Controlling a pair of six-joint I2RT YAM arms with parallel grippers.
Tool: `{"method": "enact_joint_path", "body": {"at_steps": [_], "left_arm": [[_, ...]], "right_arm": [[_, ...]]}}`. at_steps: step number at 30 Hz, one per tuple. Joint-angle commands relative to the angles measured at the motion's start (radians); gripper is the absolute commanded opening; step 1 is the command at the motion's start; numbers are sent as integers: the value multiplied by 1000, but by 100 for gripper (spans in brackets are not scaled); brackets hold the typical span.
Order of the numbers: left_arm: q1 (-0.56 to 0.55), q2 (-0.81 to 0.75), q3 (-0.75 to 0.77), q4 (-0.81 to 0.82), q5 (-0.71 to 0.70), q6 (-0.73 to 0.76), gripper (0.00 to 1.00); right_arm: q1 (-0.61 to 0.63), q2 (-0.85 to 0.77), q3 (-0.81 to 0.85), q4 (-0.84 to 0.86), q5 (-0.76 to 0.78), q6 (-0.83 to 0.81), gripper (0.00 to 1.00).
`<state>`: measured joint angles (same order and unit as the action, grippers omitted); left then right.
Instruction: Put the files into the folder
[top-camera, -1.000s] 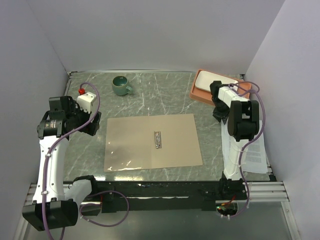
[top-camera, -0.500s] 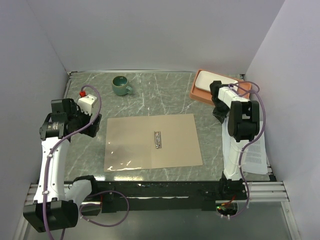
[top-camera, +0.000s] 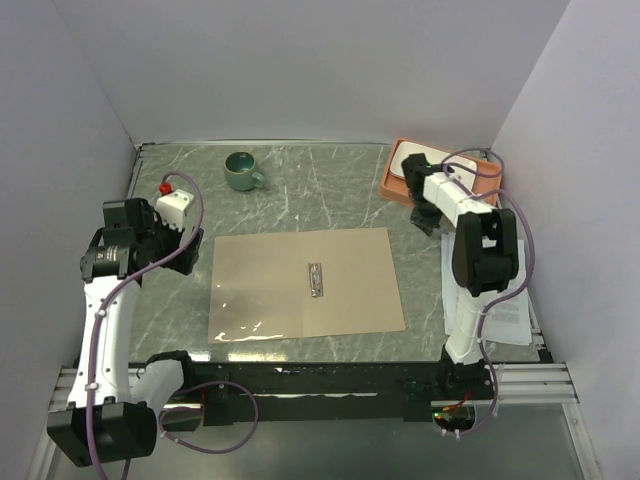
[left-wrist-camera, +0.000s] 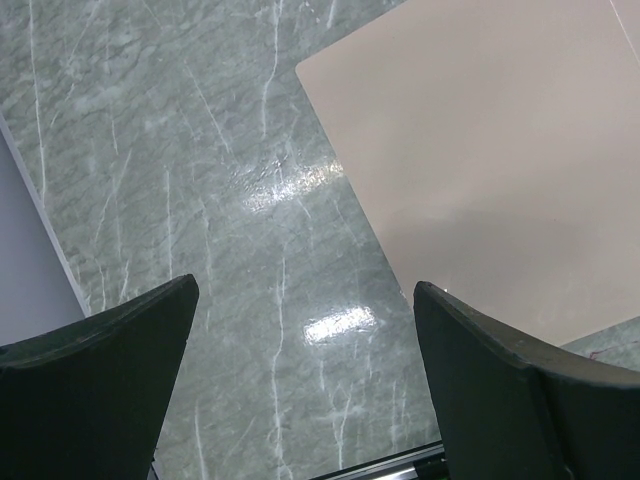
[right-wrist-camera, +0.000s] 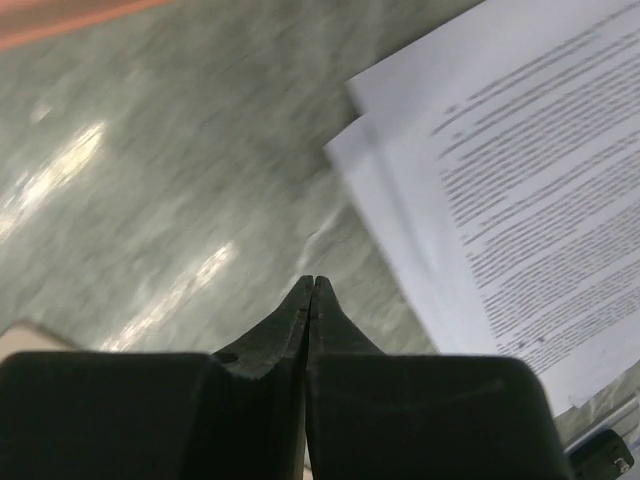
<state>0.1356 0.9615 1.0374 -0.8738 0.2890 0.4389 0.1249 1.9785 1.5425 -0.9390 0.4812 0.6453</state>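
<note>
The folder (top-camera: 306, 285) lies open and flat on the table (top-camera: 300, 200), a smooth grey-green slab veined with white like polished marble. It is a wide tan cardboard rectangle with a faint crease down its middle and a matte face with a dull sheen near its front left edge. A small metal clip (top-camera: 317, 279) sits just right of the crease.

The files (right-wrist-camera: 520, 210) lie right of the folder and apart from it, partly under the right arm. They are thin white sheets covered in fine lines of black print, stacked loosely so that their corners are offset.

The right gripper (right-wrist-camera: 308, 285) is between the folder's far right corner and the files. Its two black, tapering fingers are pressed together with nothing between them. Their tips are over bare stone just beside the corner of the files. Whether they touch the surface I cannot tell.

The left gripper (left-wrist-camera: 305, 300) hangs left of the folder with its blunt dark fingers (left-wrist-camera: 100, 380) spread wide, holding nothing. A rounded corner of the folder shows beyond them.

Beyond the folder's far left corner stands a round, glazed teal mug (top-camera: 241, 171). Beyond its far right corner is an orange tray (top-camera: 395, 185) holding a white rectangular plate (top-camera: 405, 160).
</note>
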Motion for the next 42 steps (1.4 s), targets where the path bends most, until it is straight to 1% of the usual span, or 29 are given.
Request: {"method": "enact_joint_path", "body": {"at_steps": [1, 5, 6, 7, 8, 10, 12, 18, 24, 31, 42], "left_arm": [[-2, -30, -5, 33, -10, -8, 96], [-2, -44, -5, 27, -13, 1, 96], [-2, -47, -7, 24, -14, 4, 96], [-2, -56, -10, 22, -14, 6, 96], [-1, -59, -11, 24, -16, 9, 96], [-2, -69, -20, 24, -21, 14, 96], [-2, -72, -28, 27, -24, 18, 96], [-1, -67, -37, 36, -11, 15, 96], [-2, -64, -25, 33, -13, 20, 96], [-2, -67, -16, 25, -22, 26, 96], [-2, -55, -7, 29, -24, 27, 96]], "right_arm": [[96, -56, 18, 11, 4, 22, 0], [125, -27, 40, -30, 57, 42, 0], [121, -20, 48, -52, 72, 45, 3], [117, 0, 57, -64, 86, 45, 29], [108, 9, 80, -76, 124, 39, 39], [98, 29, 97, -104, 155, 31, 55], [67, 34, 108, -109, 162, 24, 56], [-5, 49, 85, -77, 143, -24, 54], [-31, 74, 68, -40, 112, -47, 52], [-51, 129, 93, -30, 103, -64, 52], [-96, 148, 102, -14, 80, -79, 48]]}}
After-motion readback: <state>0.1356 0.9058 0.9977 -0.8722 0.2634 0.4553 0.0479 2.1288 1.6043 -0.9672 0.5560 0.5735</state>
